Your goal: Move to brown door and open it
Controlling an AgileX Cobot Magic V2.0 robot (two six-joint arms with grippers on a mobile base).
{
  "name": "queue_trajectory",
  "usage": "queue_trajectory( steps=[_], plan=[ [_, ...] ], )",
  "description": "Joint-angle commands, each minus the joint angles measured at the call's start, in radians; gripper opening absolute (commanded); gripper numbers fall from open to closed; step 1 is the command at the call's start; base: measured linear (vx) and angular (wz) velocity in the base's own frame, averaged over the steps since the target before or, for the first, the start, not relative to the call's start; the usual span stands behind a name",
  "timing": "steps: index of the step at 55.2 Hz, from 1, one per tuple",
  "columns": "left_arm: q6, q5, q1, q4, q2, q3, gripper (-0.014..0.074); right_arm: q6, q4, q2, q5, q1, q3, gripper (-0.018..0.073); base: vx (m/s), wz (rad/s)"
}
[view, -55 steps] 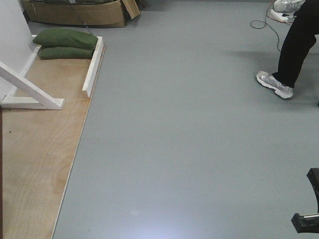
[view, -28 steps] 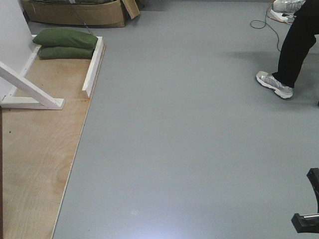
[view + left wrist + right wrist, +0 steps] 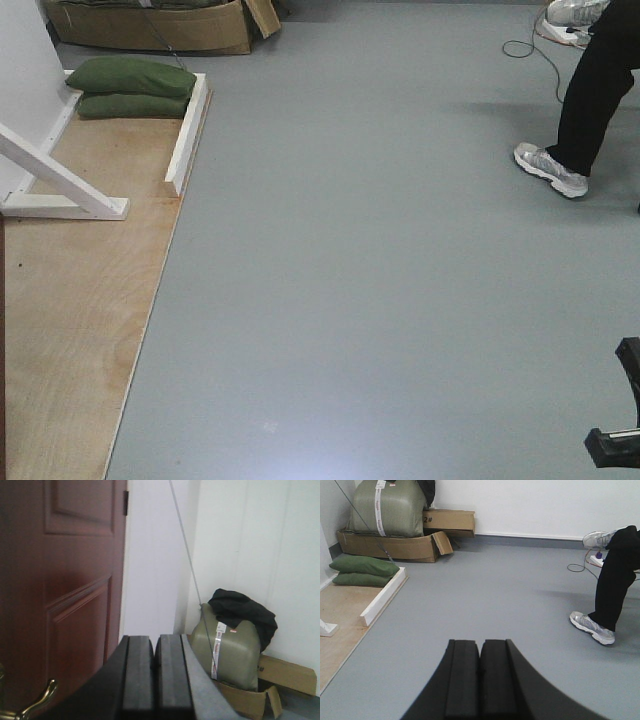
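Note:
The brown panelled door [image 3: 65, 580] fills the left of the left wrist view, with a brass lever handle [image 3: 30, 705] at the bottom left corner. My left gripper [image 3: 155, 650] is shut and empty, just right of the door and above the handle's level. My right gripper [image 3: 480, 652] is shut and empty, held over the grey floor. A dark part of the right arm [image 3: 620, 420] shows at the bottom right of the front view. Only a thin strip of the door is in the front view, at the left edge.
A plywood platform [image 3: 70, 300] with white wooden braces [image 3: 60, 185] and green sandbags [image 3: 130, 85] lies to the left. A cardboard box [image 3: 150, 25] stands at the back. A person's leg and shoe [image 3: 570, 130] and a cable are at the right.

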State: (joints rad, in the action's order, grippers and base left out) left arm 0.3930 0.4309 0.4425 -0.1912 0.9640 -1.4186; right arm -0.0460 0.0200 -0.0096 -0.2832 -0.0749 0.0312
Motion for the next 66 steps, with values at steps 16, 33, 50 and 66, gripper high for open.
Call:
queue_trajectory(
  steps=[16, 33, 50, 66],
  plan=[
    [0.209, 0.062, 0.283, -0.007, 0.228, -0.220, -0.0003, -0.006, -0.007, -0.014, 0.082, 0.000, 0.005, 0.0000, 0.00, 0.00],
    [0.310, 0.059, 0.474, 0.001, 0.438, -0.436, -0.0003, -0.006, -0.007, -0.014, 0.082, 0.000, 0.005, 0.0000, 0.00, 0.00],
    [0.309, 0.064, 0.669, 0.096, 0.616, -0.650, -0.0003, -0.006, -0.007, -0.014, 0.082, 0.000, 0.005, 0.0000, 0.00, 0.00],
    [0.309, 0.056, 0.760, 0.191, 0.808, -0.852, -0.0003, -0.006, -0.007, -0.014, 0.082, 0.000, 0.005, 0.0000, 0.00, 0.00]
  ],
)
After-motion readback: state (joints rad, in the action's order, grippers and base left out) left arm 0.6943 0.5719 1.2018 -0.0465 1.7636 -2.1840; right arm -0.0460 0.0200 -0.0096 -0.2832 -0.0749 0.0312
